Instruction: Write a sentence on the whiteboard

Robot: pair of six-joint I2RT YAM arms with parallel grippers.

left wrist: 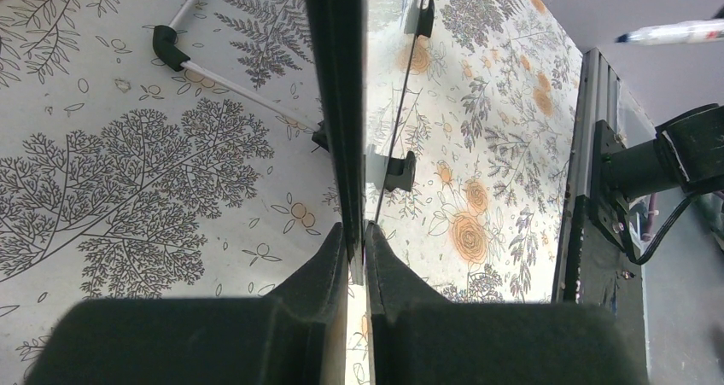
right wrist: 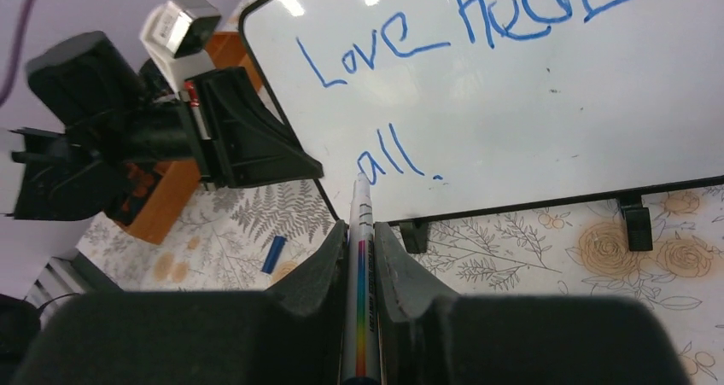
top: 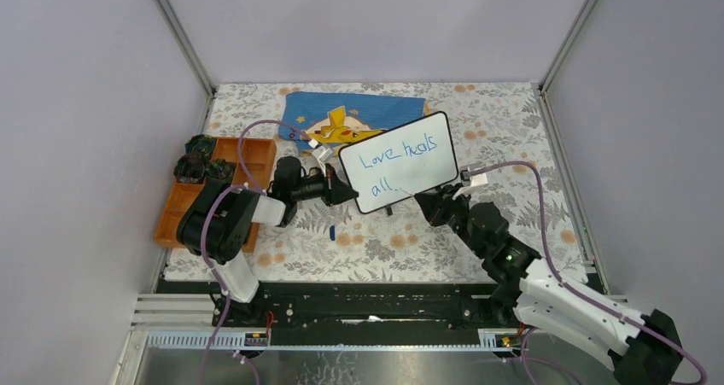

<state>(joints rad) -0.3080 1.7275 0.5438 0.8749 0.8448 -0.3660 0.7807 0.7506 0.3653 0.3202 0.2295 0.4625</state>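
The whiteboard [top: 424,178] is held up off the table, tilted, with its face toward the right arm. My left gripper [top: 343,189] is shut on its left edge; in the left wrist view the thin black rim [left wrist: 336,103] runs straight into the closed gripper [left wrist: 356,238]. The sentence [right wrist: 465,22] is in blue handwriting on two lines, "Love heals" above "all.". My right gripper [right wrist: 360,236] is shut on a white marker [right wrist: 360,270] with a rainbow stripe. The marker tip is off the board, in front of its lower part. In the top view the right gripper [top: 429,203] is under the board's lower right corner.
A blue cloth with a yellow cartoon figure [top: 354,116] lies behind the board. An orange tray [top: 218,184] with dark items stands at the left. A blue marker cap [right wrist: 273,253] lies on the floral tablecloth. A black rail [top: 367,304] runs along the near edge.
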